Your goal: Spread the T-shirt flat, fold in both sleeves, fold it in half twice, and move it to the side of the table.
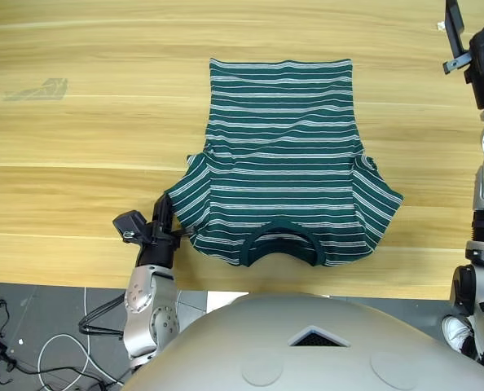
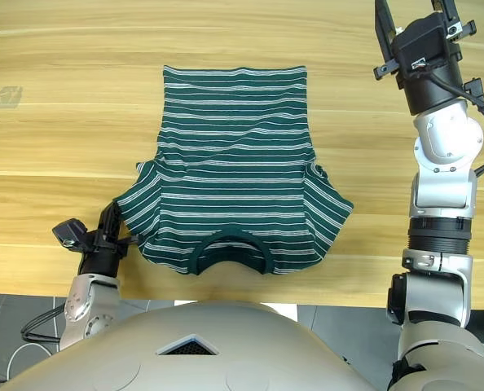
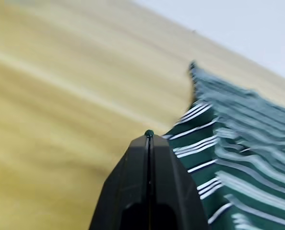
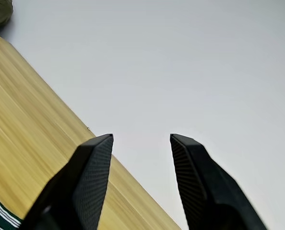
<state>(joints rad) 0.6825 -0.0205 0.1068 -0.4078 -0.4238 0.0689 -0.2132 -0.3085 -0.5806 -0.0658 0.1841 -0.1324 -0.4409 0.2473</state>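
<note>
A dark green T-shirt (image 1: 283, 155) with thin white stripes lies on the wooden table (image 1: 79, 147), collar toward me, hem at the far side. Both short sleeves stick out from the body. My left gripper (image 1: 169, 216) is at the outer edge of the left sleeve (image 1: 189, 199) near the table's front edge. In the left wrist view its fingers (image 3: 148, 158) are pressed together with a speck of green cloth at their tips, the striped sleeve (image 3: 229, 158) alongside. My right gripper (image 2: 411, 20) is raised over the table's far right, open and empty, well away from the shirt.
Bare wood surrounds the shirt on the left, right and far sides. The table's front edge (image 1: 63, 281) runs just below the collar. Cables (image 1: 30, 350) lie on the floor at the front left. Past the table's front edge there is grey floor.
</note>
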